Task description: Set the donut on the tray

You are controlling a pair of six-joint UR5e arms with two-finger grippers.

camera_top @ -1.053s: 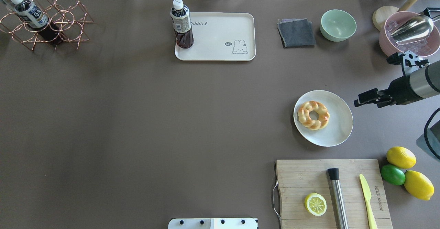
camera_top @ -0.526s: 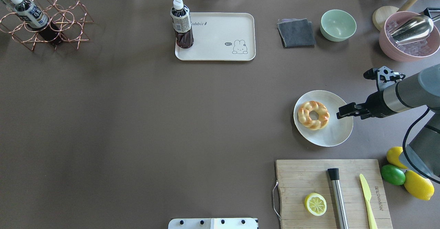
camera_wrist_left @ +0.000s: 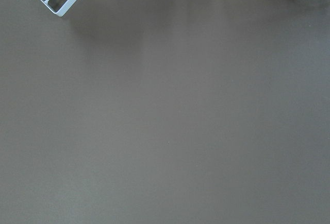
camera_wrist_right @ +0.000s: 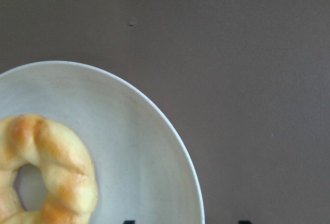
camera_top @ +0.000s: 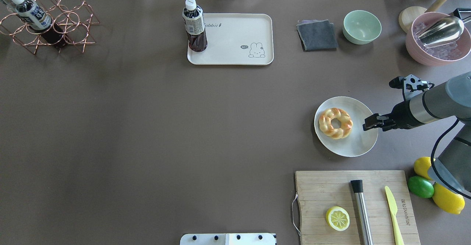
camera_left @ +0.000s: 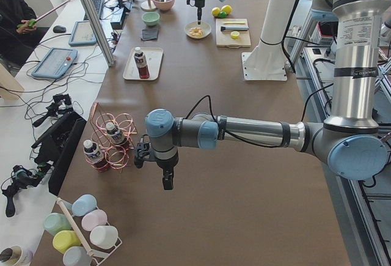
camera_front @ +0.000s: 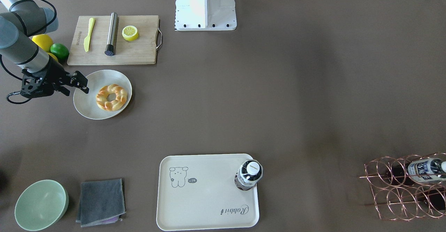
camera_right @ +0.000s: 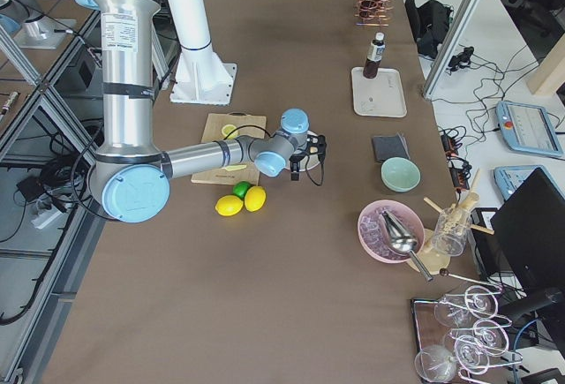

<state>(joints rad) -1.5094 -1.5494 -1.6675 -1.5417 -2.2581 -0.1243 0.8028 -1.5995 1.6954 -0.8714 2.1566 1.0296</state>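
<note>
The donut, a golden twisted ring, lies on the left part of a round off-white plate; it also shows in the front view and the right wrist view. My right gripper is open and empty, over the plate's right rim, a short way right of the donut. The cream tray with the rabbit drawing lies far back at the centre, with a dark drink bottle upright on its left end. My left gripper shows only in the exterior left view, over bare table; I cannot tell whether it is open or shut.
A wooden cutting board in front of the plate holds a lemon half, a steel rod and a yellow knife. Lemons and a lime lie right of it. A grey cloth, green bowl and pink bowl stand behind.
My right gripper has moved left and nearer, from beyond the plate's right side to over its right rim. The donut, plate and tray have not moved.
</note>
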